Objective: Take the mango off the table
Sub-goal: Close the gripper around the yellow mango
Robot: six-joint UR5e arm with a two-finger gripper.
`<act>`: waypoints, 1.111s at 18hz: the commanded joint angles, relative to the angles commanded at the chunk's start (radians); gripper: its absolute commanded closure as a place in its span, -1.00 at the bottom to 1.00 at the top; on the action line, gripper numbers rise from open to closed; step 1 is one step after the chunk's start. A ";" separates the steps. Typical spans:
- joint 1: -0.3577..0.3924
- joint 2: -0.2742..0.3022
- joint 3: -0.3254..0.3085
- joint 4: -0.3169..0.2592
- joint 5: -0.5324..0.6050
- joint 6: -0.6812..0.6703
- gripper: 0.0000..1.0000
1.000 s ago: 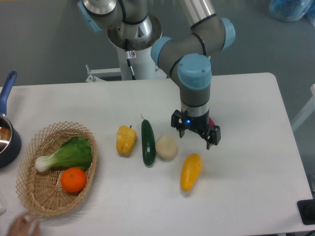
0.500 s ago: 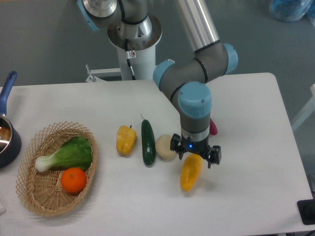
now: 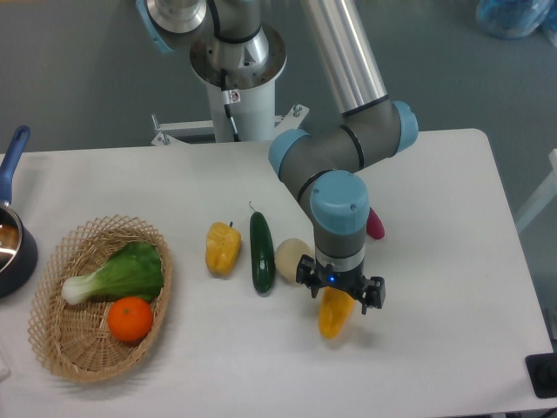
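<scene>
End effector [image 3: 339, 291] over mango [image 3: 333, 315] on bench [image 3: 435, 261]
Mango's long axis near-vertical, tapered end toward camera; jaws astride it, closure unclear

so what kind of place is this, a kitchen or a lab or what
Probably a robotics lab staged with food, not a kitchen: a grey industrial arm with a two-finger gripper over a smooth yellow-orange mango, a bare white rectangular table, and a woven wicker basket of produce.

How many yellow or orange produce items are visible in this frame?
3: the mango under the gripper, the yellow bell pepper left of the cucumber, and the orange in the basket. None appears hidden.
</scene>
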 joint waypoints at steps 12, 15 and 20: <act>-0.045 -0.046 0.017 0.008 0.137 -0.012 -0.13; -0.045 -0.037 0.017 0.006 0.135 -0.011 0.66; -0.038 0.015 0.002 -0.003 0.100 -0.005 0.66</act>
